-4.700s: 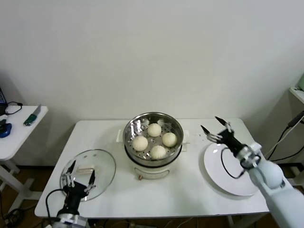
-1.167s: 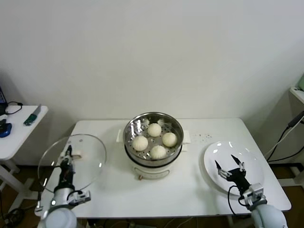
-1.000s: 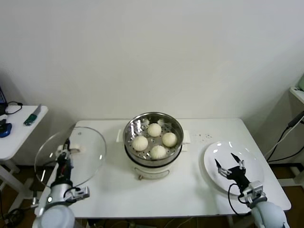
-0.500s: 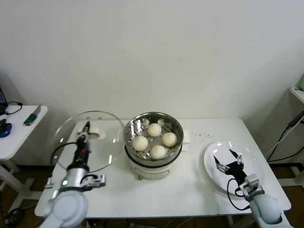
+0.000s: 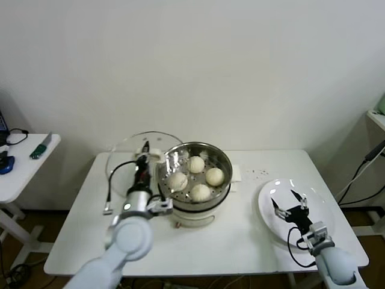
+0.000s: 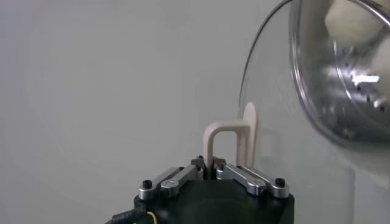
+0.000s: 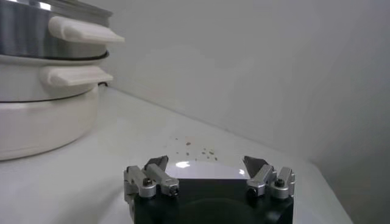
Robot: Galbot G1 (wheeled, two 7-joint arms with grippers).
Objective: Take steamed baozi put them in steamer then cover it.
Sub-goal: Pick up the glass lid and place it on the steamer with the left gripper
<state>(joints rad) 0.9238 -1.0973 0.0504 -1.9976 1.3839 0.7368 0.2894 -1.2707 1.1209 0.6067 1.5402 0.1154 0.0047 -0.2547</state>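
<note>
Four baozi [image 5: 194, 176] fill steamer [image 5: 194, 158] — cover [image 5: 129, 158] beside; plate [image 5: 269, 208] apart.

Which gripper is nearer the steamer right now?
Left. The left gripper, shut on the cover, is at the steamer rim; the right gripper hangs open over the plate, well apart.

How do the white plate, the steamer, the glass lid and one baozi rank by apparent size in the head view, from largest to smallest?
1. Steamer and white plate: they look about equally wide, so I leave them unranked.
2. Glass lid: held tilted and partly hidden, so its apparent size is unsure.
3. One baozi: clearly the smallest.
</note>
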